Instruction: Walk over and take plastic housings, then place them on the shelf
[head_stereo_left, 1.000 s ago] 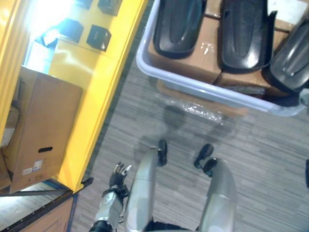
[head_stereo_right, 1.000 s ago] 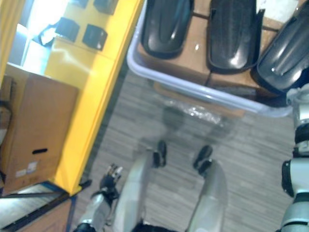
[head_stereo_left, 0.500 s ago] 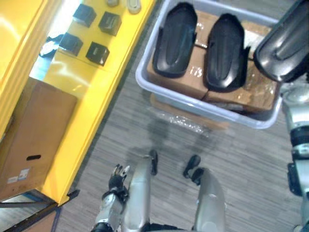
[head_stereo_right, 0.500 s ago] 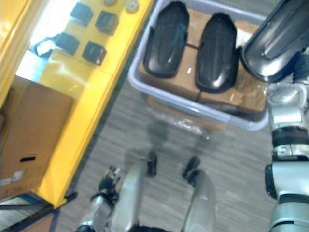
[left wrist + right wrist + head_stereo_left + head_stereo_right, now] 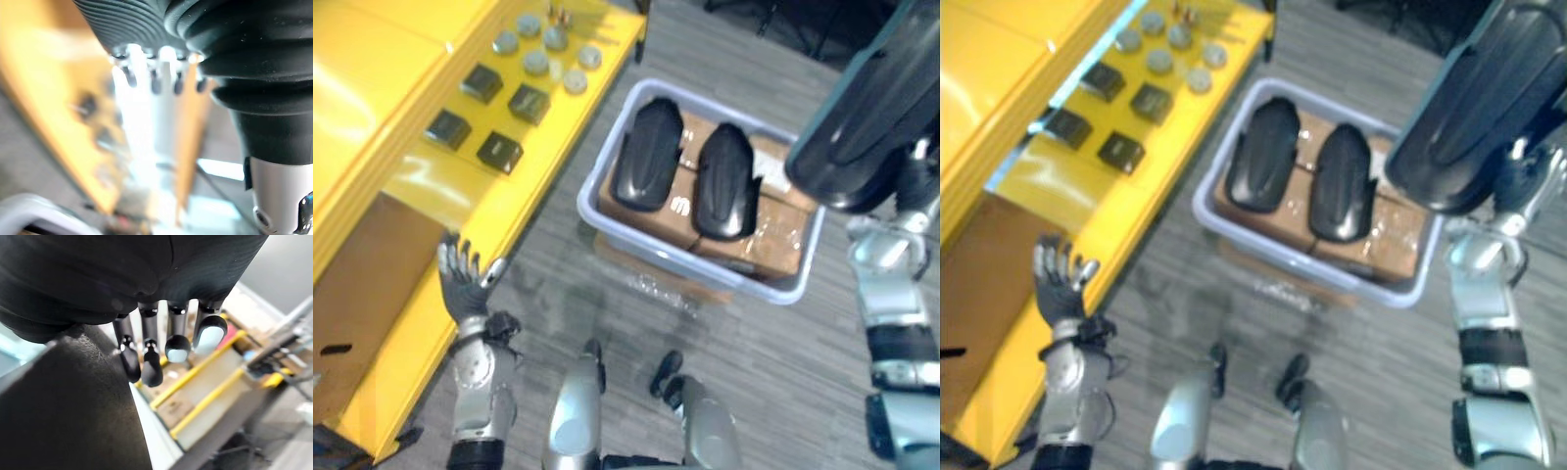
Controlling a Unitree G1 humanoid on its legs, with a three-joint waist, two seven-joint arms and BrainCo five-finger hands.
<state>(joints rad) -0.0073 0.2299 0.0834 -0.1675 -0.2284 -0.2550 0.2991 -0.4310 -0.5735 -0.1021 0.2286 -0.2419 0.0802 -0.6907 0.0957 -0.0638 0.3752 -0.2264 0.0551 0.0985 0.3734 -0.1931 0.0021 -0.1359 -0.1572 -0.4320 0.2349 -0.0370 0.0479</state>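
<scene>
Closest in, the left hand (image 5: pixel 462 281) is held up beside the front edge of the yellow shelf (image 5: pixel 406 186), its fingers straight and spread with nothing in them, and a brown cardboard box (image 5: pixel 357 294) sits under the shelf right by it. Ahead on the grey carpet (image 5: pixel 783 352) stands a pale plastic tub (image 5: pixel 595 211) with cardboard cartons (image 5: pixel 773 245) inside. Two black housings (image 5: pixel 647 157) lie side by side on top of the cartons – domed side up, parallel, long axes running roughly from near to far, neither touched by a hand. To the right and above the tub's far right corner, a third housing (image 5: pixel 857 117) hangs in the air on the right hand (image 5: pixel 146 363). Its long axis runs on a slant, with the broad lower end pointing down and left toward the tub and the other end pointing up and away to the right. In the right wrist view the fingers sit close together, bent over the edge of that dark shell and clamped on it – the thumb is hidden behind the shell. Farther off on the shelf's lower board lie four small black boxes (image 5: pixel 499 152) in two rows, and beyond them, at the far end, a cluster of grey round discs (image 5: pixel 548 61)
</scene>
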